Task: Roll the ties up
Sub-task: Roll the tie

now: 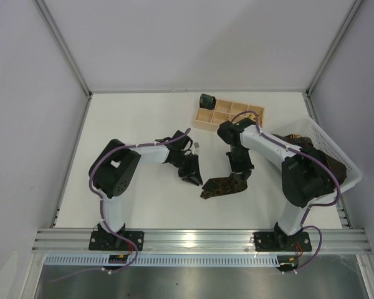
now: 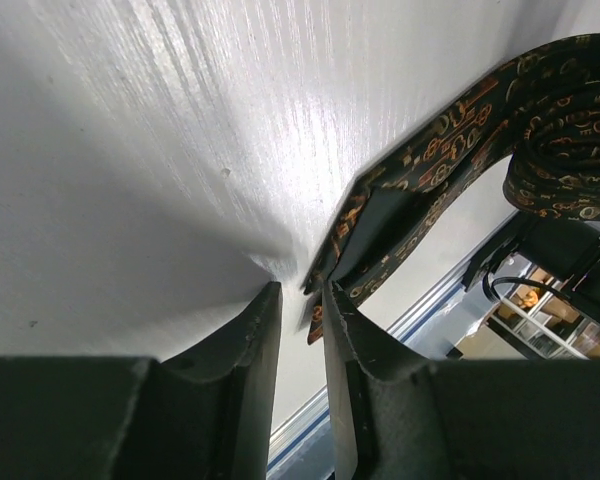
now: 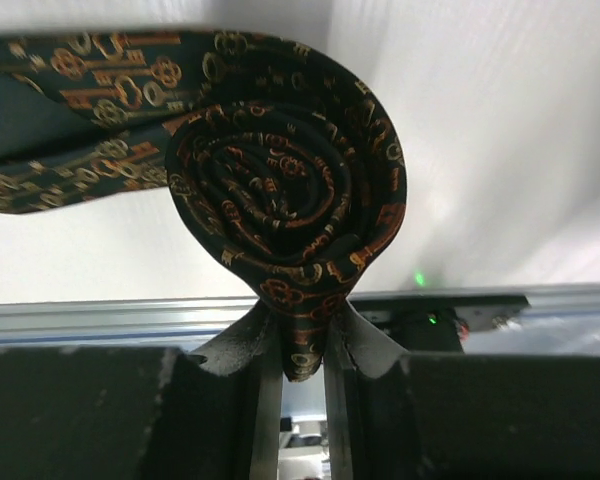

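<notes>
Both arms are built alike. The left arm [image 1: 146, 152] and right arm [image 1: 271, 148] are white tubular links joined by chunky black motor housings, each rising from a black base plate [image 1: 116, 240]. A purple cable [image 1: 100, 163] loops along each arm from foot to wrist, with a bit of red wire showing down at the base. The left tool [image 1: 196, 180] and right tool [image 1: 237, 177] are all black. Up close, their fingers [image 3: 355, 350] are matte, flat-faced blades that flare into curved shoulders.
</notes>
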### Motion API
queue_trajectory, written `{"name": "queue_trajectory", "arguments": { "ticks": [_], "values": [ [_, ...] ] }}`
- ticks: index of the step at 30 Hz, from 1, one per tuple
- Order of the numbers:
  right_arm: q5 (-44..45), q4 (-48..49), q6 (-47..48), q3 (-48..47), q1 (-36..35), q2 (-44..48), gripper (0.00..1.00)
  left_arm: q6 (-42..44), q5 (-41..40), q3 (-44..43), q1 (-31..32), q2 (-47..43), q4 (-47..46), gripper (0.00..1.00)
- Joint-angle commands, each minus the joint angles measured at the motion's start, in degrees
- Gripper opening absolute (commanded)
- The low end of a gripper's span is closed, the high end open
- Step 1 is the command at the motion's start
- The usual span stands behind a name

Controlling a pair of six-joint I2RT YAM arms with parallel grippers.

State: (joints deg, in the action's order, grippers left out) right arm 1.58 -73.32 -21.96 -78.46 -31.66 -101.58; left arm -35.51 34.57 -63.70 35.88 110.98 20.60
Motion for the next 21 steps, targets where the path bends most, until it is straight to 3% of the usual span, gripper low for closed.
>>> {"name": "queue_trajectory", "arguments": {
  "ticks": [1,12,21],
  "values": [
    [8.2,-3.7,-1.9,-1.1,-2.2,-0.7,0.00,0.0,-1.1,1.0,0.9,-2.3,-0.2,0.29],
    [19.5,-6.7,-10.8,-4.5,-6.2,-9.2,0.00,-1.4,-1.4,4.0,1.3,-5.9,-0.2,0.29],
    [24.3,-10.8,-16.9,-11.4,-8.4,-15.0,0.00,-1.9,-1.1,10.3,1.3,-15.9,1.5,0.29]
  ]
}}
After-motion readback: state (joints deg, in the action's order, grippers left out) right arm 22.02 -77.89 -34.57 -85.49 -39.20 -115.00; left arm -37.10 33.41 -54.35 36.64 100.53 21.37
